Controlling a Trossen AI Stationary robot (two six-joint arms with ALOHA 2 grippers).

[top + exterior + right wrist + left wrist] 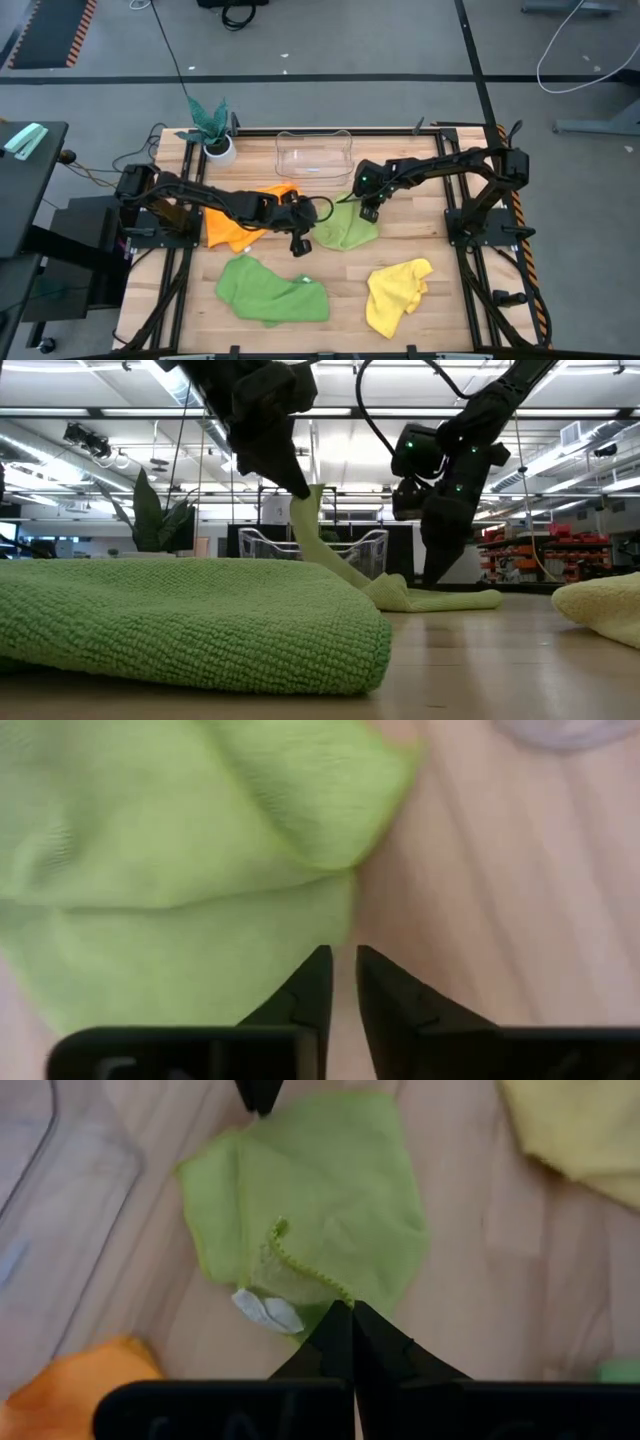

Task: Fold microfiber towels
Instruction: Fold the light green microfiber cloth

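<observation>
The light lime green towel lies near the table's middle, with one corner raised. My left gripper is shut on that corner above the table. My right gripper points down at the towel's far edge, its fingers a narrow gap apart, one over the cloth and one over bare wood. The orange towel lies crumpled at the left, the darker green towel at the near left and the yellow towel at the near right. My left gripper pinches the lime towel's corner between its two fingertips, beside the hemmed edge and the white label. The fingers point down. The corner is lifted and the cloth slopes down slack from it. The rest of the cloth lies on the table. My right gripper stands at the towel's far edge; I cannot tell whether its fingertips touch the cloth.
A clear plastic bin stands at the far middle, just beyond both grippers. A teal-leaved plant in a white pot stands at the far left. The darker green towel fills the low view's foreground. Bare wood shows between the lime and yellow towels.
</observation>
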